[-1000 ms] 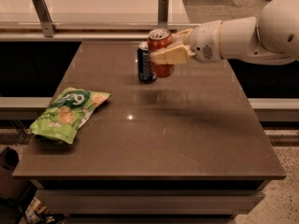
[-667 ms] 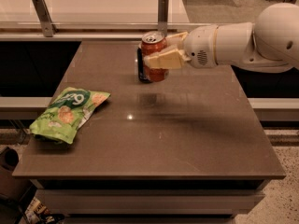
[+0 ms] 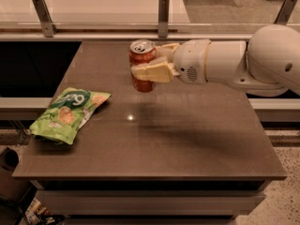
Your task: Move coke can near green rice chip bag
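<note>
Coke can point(image 3: 142, 55): where is it?
— Squeezed between the flat, cream plastic fingers point(image 3: 152, 72) of the gripper point(image 3: 146, 60). It is a red cylinder held upright, silver top up, over the back middle of the glossy brown desk point(image 3: 197, 144).

And further out?
— The glossy, crinkled green rice chip bag point(image 3: 70, 114) lies flat at the left, well apart.

red soda can point(image 3: 142, 55): in cream two-finger gripper point(image 3: 143, 60), over brown table's point(image 3: 187, 144) far middle
light green snack bag point(image 3: 69, 114): on table, 8 o'clock from can
</note>
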You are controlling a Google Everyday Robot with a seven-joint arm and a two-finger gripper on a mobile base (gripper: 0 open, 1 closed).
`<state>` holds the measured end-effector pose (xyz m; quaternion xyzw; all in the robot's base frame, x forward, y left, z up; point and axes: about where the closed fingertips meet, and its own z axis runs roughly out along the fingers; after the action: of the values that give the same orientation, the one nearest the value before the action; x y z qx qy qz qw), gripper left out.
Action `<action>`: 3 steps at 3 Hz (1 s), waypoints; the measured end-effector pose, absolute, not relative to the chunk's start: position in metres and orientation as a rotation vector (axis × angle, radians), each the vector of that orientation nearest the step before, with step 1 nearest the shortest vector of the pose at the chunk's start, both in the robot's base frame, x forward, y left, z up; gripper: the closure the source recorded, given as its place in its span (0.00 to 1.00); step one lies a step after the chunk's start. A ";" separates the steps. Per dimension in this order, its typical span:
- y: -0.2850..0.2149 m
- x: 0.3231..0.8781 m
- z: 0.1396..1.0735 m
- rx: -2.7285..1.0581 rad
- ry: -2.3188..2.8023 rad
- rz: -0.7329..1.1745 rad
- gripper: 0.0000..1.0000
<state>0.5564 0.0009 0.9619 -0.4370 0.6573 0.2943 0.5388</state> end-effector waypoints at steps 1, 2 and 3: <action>0.016 0.540 0.951 -1.009 1.582 0.701 1.00; 0.029 0.532 0.927 -0.973 1.627 0.736 1.00; 0.046 0.524 0.905 -0.947 1.655 0.798 1.00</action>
<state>0.5239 0.0463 0.9053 -0.3935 0.6880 0.3316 0.5117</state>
